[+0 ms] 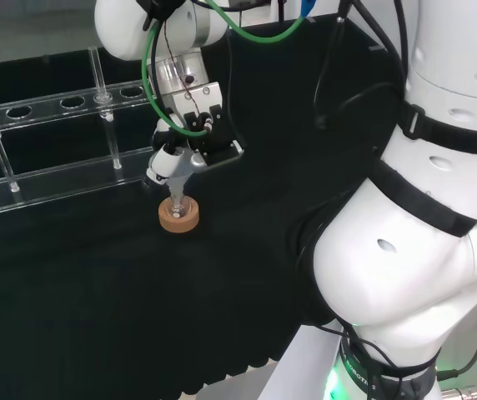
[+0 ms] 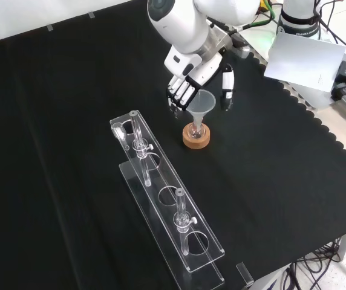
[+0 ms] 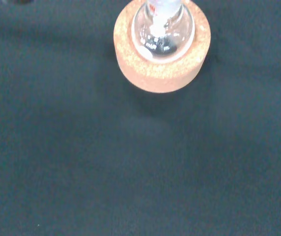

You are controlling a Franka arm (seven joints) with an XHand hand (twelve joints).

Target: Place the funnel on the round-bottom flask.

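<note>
A cork ring sits on the black cloth surface just right of centre in the front view, and in it stands the round-bottom flask, a small clear vessel whose bulb nests in the ring's hole. The wrist view shows that bulb from close above, glinting inside the cork (its neck runs out of the frame).

The funnel stands upright over the flask — its wide mouth uppermost, its stem pointing down into the flask's neck. In the head view the funnel appears left of centre, directly above the cork ring, with its stem reaching the flask's mouth; whether it is fully seated is hard to tell through the clear glass.

The hand hangs just above, in the upper middle of the front view. Its fingers point down to the left of the funnel's rim and the thumb to its right — straight and spread, apparently released from the funnel rather than pinching it.

A clear plastic rack with a few tubes lies in the lower middle of the front view, well apart from the cork ring.
</note>
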